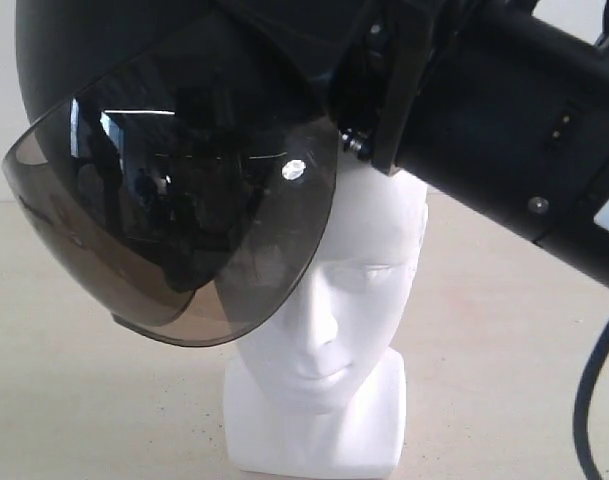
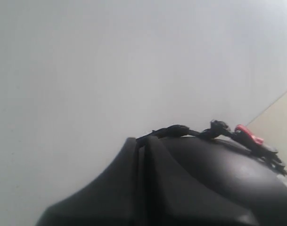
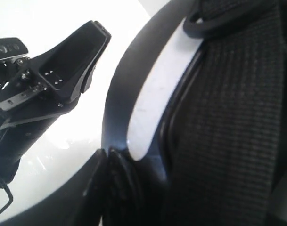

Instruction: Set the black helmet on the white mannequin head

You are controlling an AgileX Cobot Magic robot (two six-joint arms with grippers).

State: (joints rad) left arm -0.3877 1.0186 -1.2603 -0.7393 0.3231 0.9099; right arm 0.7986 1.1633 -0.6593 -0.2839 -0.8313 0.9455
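One arm is plain to see: the right one comes in from the upper right, its end effector (image 1: pixel 359 130) at the edge of the black helmet (image 1: pixel 134 50), just above the crown of the white mannequin head (image 1: pixel 354 260). The head stands upright on its squarish base on the beige counter (image 1: pixel 504 330), facing the near side. The helmet is up over the top of the head but skewed to the left, so its smoky visor (image 1: pixel 184 220) hangs in front of the left half of the face, while the right half and the chin are bare.

In the right wrist view, the one finger (image 3: pixel 72 56) I can see lies against the helmet's rim, with no gap between them. The other finger is hidden. I take this end effector to be gripping the helmet by its rim. The woven chin strap (image 3: pixel 228 117) hangs just inside the rim.

The left wrist view gives only wall, the dark helmet and a strap with a red buckle (image 2: pixel 249 134). I cannot tell the state of the left end effector.

By my reckoning the step in hand is seating the helmet. Next it needs squaring to the right and pressing down until the shell sits level and the visor is centred over the face, without tipping the head.
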